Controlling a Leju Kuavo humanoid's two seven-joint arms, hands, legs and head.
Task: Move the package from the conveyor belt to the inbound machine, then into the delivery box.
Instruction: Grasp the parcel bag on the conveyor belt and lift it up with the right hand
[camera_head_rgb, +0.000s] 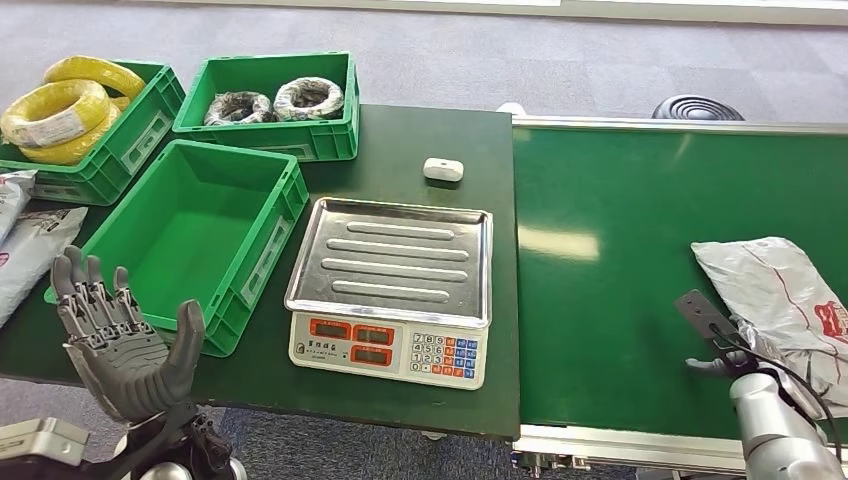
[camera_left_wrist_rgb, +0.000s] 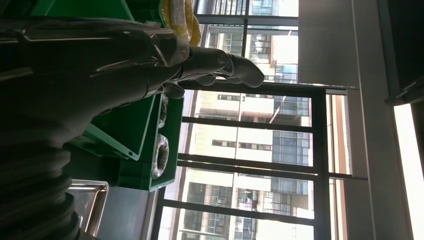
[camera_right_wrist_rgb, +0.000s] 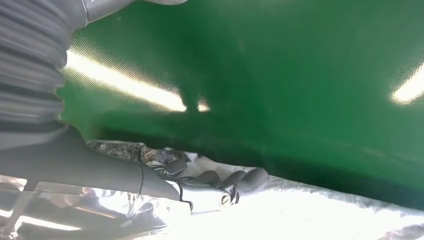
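Grey carpet is stretching behind a dark counter (camera_head_rgb: 420, 140) on the left and a green belt (camera_head_rgb: 620, 250) on the right. On the counter a scale (camera_head_rgb: 390, 290) with a steel tray is sitting near the front edge, and a small white device (camera_head_rgb: 443, 169) is lying just beyond it. An empty green crate (camera_head_rgb: 262, 262) is standing left of the scale; behind it one crate (camera_head_rgb: 300, 140) is holding dark wrapped coils and another (camera_head_rgb: 130, 150), far left, is holding yellow coils (camera_head_rgb: 60, 110). White bags (camera_head_rgb: 25, 250) are lying at the left edge. The package (camera_head_rgb: 780, 300), a crinkled silver-grey bag with red print, is lying on the belt at the right side, near the front. The right hand (camera_head_rgb: 722, 352) is reaching to the package's left edge; in the right wrist view its fingers (camera_right_wrist_rgb: 245, 177) are lying stretched out against the shiny wrapping (camera_right_wrist_rgb: 325, 215), touching it, but whether they are gripping it I cannot tell. The left hand (camera_head_rgb: 120, 335) is hovering upright at the near left, in front of the empty crate, its fingers spread apart and holding nothing. In the left wrist view its fingers are pointing toward tall windows (camera_left_wrist_rgb: 250, 150), with the crates' green walls beside them.
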